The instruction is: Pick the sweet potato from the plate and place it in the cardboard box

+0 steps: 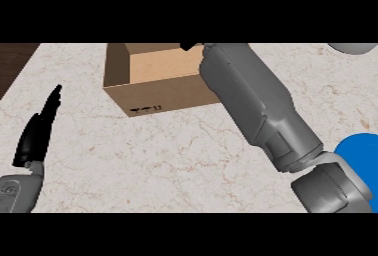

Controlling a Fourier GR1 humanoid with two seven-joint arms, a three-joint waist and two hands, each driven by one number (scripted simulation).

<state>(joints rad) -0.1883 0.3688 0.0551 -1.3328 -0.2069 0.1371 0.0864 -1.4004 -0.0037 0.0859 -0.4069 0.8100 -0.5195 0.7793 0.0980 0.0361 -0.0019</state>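
An open cardboard box (151,95) stands on the marble counter at the upper middle. My right forearm stretches from the lower right up over the box's right side and hides most of my right hand (190,46); only a dark tip shows at the box's top edge. Whether that hand holds anything is hidden. The sweet potato is not visible. A blue plate (360,152) shows at the right edge, partly behind my right arm. At the left edge my left hand (37,132) rests open, fingers straight and pointing up.
A grey round object (354,47) peeks in at the top right corner. A dark wooden strip (15,60) borders the counter at the upper left. Bare marble lies between the box and my left hand.
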